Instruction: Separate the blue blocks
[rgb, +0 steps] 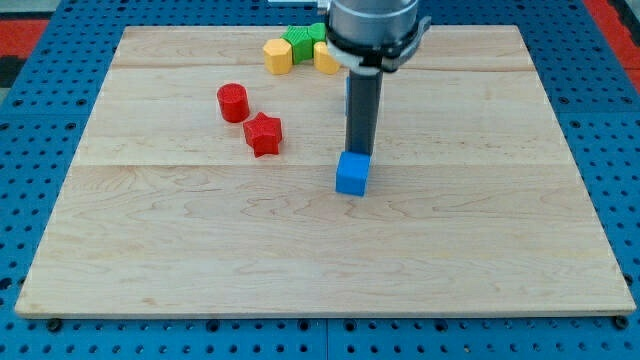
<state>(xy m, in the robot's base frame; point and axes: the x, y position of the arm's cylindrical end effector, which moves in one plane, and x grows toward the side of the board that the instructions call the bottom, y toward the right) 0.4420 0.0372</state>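
A blue cube (351, 173) lies near the middle of the wooden board (150, 250). My tip (357, 153) stands right at the cube's top edge, touching it or nearly so. A thin strip of a second blue block (347, 95) shows at the rod's left side, further toward the view's top. Most of it is hidden behind the rod, so its shape cannot be made out.
A red cylinder (232, 102) and a red star (264, 134) lie to the left of the rod. At the board's top edge sit a yellow hexagon (277, 55), green blocks (300, 40) and another yellow block (326, 58), partly under the arm.
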